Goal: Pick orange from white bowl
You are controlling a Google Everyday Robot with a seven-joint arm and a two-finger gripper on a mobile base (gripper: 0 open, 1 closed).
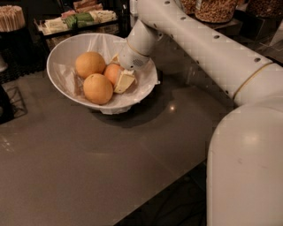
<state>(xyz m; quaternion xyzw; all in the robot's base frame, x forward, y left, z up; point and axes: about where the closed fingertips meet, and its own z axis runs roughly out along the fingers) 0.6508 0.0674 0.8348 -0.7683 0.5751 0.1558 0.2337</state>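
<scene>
The white bowl [66, 48], lined with crinkled white paper, stands at the back left of the dark table. It holds three fruits. The deeper-coloured orange [111, 73] lies at the right of the group, next to two paler fruits [90, 64] [98, 88]. My gripper [118, 70] reaches down into the bowl from the right and straddles the orange. One cream finger [124, 82] presses on its near right side, and the other sits at its far side, mostly hidden. The orange rests in the bowl.
A tray of green and white packets [77, 20] and a holder of wooden sticks [11, 17] stand behind the bowl. Jars of nuts [216, 9] are at the back right. My white arm [212, 48] crosses the right side.
</scene>
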